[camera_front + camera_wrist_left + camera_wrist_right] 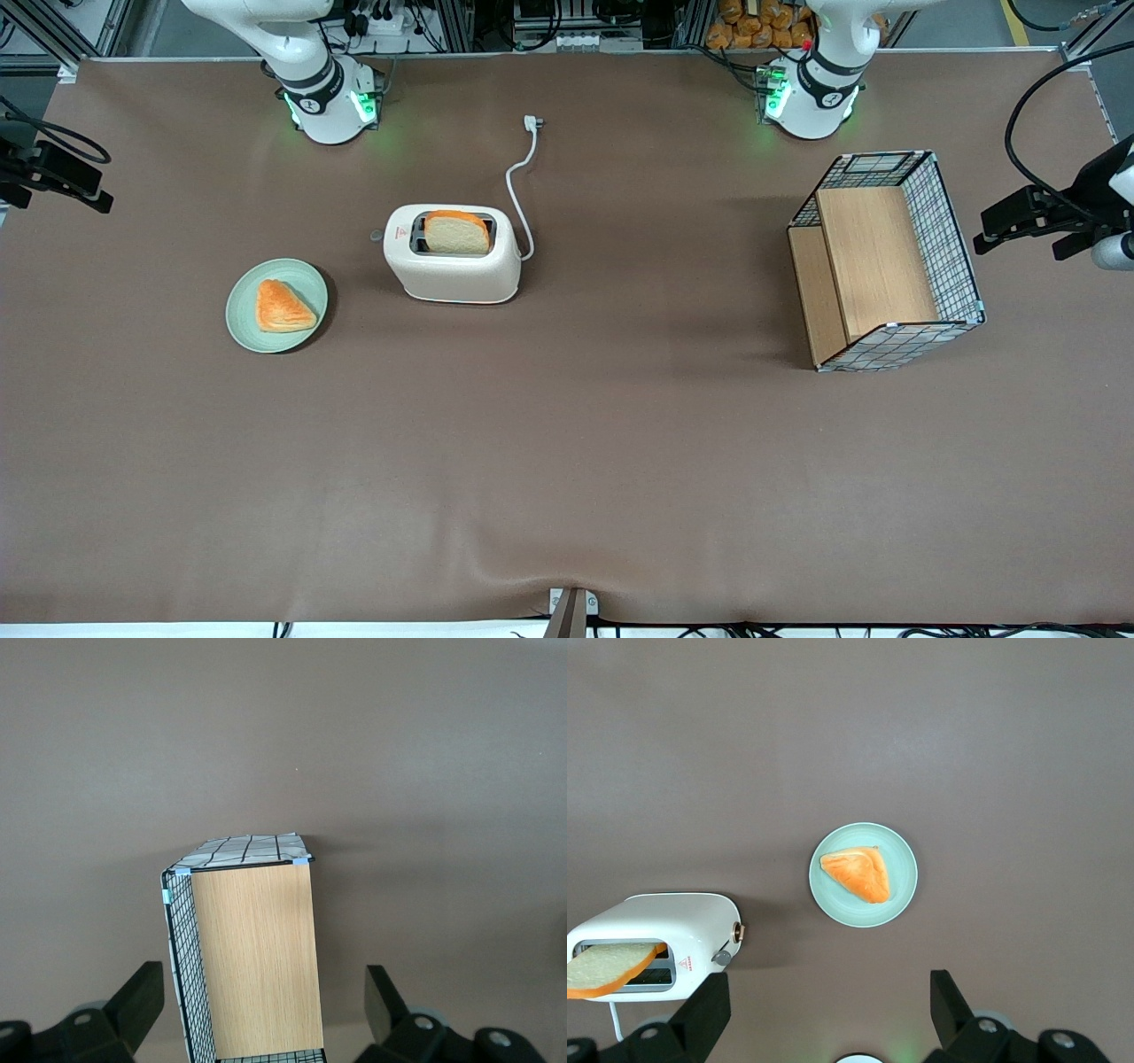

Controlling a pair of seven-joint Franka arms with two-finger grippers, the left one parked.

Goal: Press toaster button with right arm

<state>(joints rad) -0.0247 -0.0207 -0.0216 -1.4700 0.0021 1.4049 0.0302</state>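
**Toaster sits untouched, my arm waits high at the table edge**

Toaster [453, 255] first: it is cream-white and it stands on the brown table [567, 461], in the middle strip and a bit toward the working arm's end. A slice of bread [456, 233] with an orange crust sticks up out of one of its two slots. I see a small red mark on top of it. Its white cord [518, 190] runs away from the front camera and ends in a plug lying flat on the table.

I can see the toaster button [722, 958] from my wrist camera. It is a small grey tab that sticks out of the toaster's narrow end, the end that faces the plate. Nothing is touching it.

My gripper [831, 1014] hangs high above the table, well apart from the toaster. The black fingers [704, 1010] are spread wide and hold nothing. In the front view I see the gripper as a dark shape at the working arm's edge of the table. The right arm [306, 75] rises from its white base with green lights.

A pale green plate [276, 306] lies near the toaster, a little closer to the front camera. An orange, three-cornered pastry [282, 307] rests on it.

A wire basket [890, 261] with wooden boards inside stands toward the parked arm's end of the table.
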